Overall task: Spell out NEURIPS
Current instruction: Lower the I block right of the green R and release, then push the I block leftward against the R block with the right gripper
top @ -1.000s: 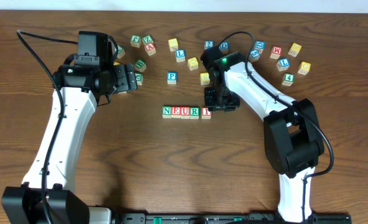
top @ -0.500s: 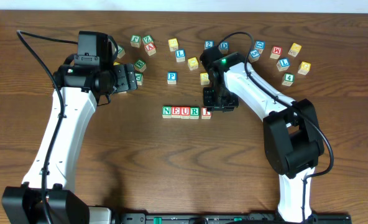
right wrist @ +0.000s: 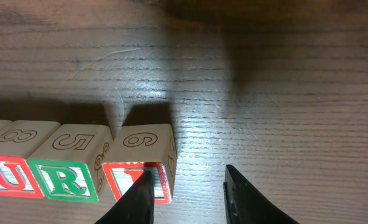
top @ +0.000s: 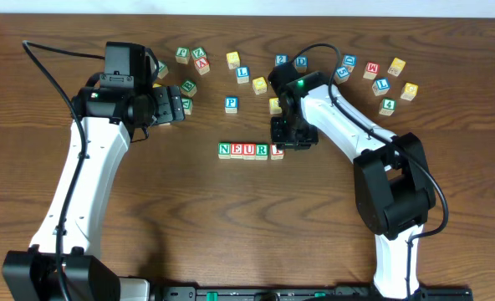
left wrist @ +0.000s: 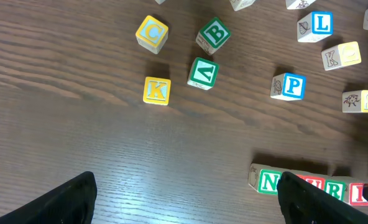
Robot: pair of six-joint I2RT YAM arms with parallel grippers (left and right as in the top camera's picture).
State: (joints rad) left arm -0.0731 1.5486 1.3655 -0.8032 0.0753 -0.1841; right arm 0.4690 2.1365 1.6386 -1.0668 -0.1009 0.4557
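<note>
The NEURI row (top: 250,150) lies near the middle of the surface (top: 189,217), four cubes pressed side to side and the I cube a small gap apart, with their letters facing the robot, so the word reads from N through I and its free end is the I cube (right wrist: 127,163). The right fingers (right wrist: 137,198) are down at that end: one is over the I cube, the other over bare wood just past the row, and nothing lies between them, so they are parted and empty. That pose looks like letting go of the I cube or squaring it against the R cube (right wrist: 66,177), which would make the line tight and leave a clean spot beyond the row for the next letter. The blue P cube (top: 231,104) waits loose behind the row, on the far side from the robot, and the yellow S cube (left wrist: 365,101) lies behind the row's I end, close to the right arm. The left fingers (left wrist: 66,202) hover spread wide and empty off the row's N end, probably held back there to keep clear of the right arm's work. Two letters remain to be added.
</note>
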